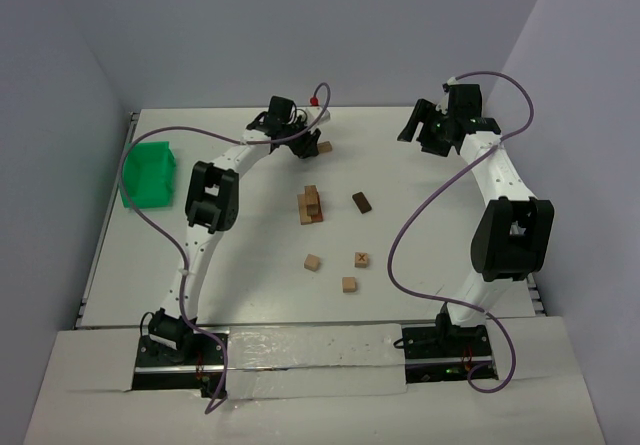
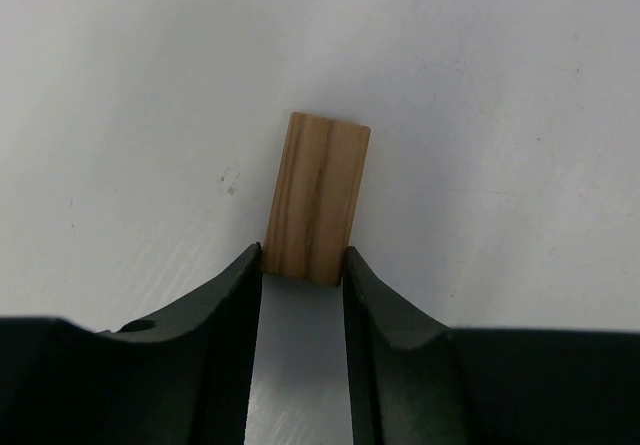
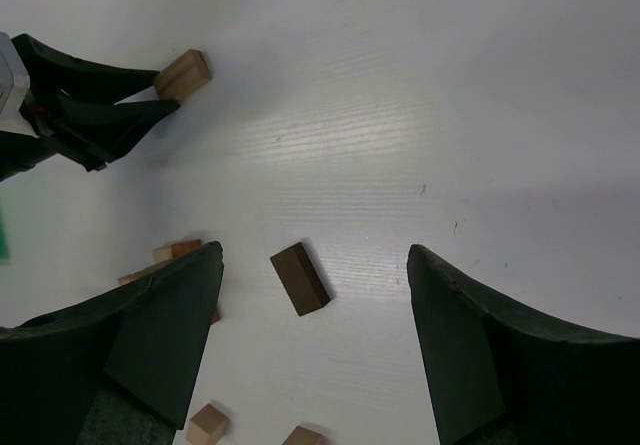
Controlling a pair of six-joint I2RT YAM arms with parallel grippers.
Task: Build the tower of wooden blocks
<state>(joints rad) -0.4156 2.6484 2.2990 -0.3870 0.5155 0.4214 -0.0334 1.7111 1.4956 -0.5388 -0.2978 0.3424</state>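
My left gripper (image 2: 303, 267) is shut on the near end of a tan wood bar (image 2: 317, 197) that lies low on the white table. It sits at the far middle in the top view (image 1: 311, 148), with the bar (image 1: 325, 148) at its tips. A short stack of tan blocks (image 1: 312, 205) stands mid-table. A dark brown bar (image 1: 361, 202) lies to its right and shows in the right wrist view (image 3: 300, 279). An X-marked cube (image 1: 361, 259) and two plain cubes (image 1: 313, 262) (image 1: 349, 284) lie nearer. My right gripper (image 3: 313, 255) is open, empty and raised at the far right (image 1: 418, 130).
A green plastic tray (image 1: 150, 173) stands at the table's left edge. Purple cables loop from both arms over the table. Blue-grey walls close in the far side and both sides. The left gripper (image 3: 150, 93) also shows in the right wrist view.
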